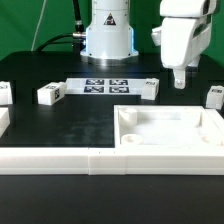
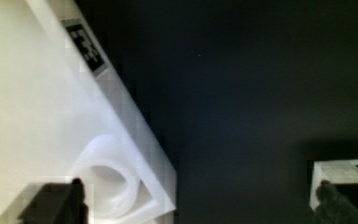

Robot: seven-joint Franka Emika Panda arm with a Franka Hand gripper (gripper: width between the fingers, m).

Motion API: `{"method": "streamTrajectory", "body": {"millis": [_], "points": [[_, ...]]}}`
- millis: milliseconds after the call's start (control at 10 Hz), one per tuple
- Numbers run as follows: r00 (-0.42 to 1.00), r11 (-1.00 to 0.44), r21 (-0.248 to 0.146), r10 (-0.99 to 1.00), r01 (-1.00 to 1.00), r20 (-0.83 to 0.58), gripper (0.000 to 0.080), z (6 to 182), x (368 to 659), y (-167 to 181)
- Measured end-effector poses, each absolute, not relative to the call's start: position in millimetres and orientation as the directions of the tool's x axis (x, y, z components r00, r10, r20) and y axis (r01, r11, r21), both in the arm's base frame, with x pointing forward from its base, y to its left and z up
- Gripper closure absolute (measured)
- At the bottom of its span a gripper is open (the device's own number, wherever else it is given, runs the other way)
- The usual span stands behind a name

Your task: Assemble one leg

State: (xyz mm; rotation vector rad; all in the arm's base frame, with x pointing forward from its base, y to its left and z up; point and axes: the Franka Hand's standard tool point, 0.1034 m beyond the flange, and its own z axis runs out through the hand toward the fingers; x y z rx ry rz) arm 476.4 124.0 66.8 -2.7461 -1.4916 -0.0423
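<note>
The jaws hung low over the far right part of the tabletop (image 1: 60,125). They were spread apart and held nothing. In the wrist view the top's edge with its corner hole and bare dark tabletop lay between them, with two dark fingers (image 2: 51,205) at the picture's edge.

The leg (image 1: 148,88) lay on the tabletop just to the exterior view's left of the jaws, outside them and untouched, just beside the right end of the marker board (image 1: 105,87). A second leg (image 1: 215,97) stood on the exterior view's right of the jaws, close to the frame's edge, so the jaws hung between the two. A third leg (image 1: 50,94) and a fourth leg (image 1: 5,93) lay well apart, far to the exterior view's left.

The top (image 1: 170,140) lay nearer than the jaws, on the right. The wrist view showed its corner hole (image 2: 114,182) and a tag (image 2: 87,45) on its side. A white rail (image 1: 60,160) ran along the near edge.
</note>
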Motion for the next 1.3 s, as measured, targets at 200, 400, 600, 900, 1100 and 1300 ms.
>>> {"method": "streamTrajectory", "body": {"millis": [200,400,600,900,1100,1300], "points": [[0.825,-0.824,-0.042,0.564,0.565,0.032,0.0151,56.3,457,127],[0.947,-0.946,-0.057,0.32,0.32,0.018,0.0151,53.2,446,147],[0.997,-0.995,-0.07,0.076,0.076,-0.003,0.0151,52.9,439,167],[0.978,-0.974,-0.092,-0.204,-0.207,-0.034,0.0151,51.5,439,180],[0.924,-0.919,-0.097,-0.379,-0.383,-0.059,0.0151,51.6,439,182],[0.861,-0.856,-0.097,-0.502,-0.508,-0.081,0.0151,51.4,437,185]]}}
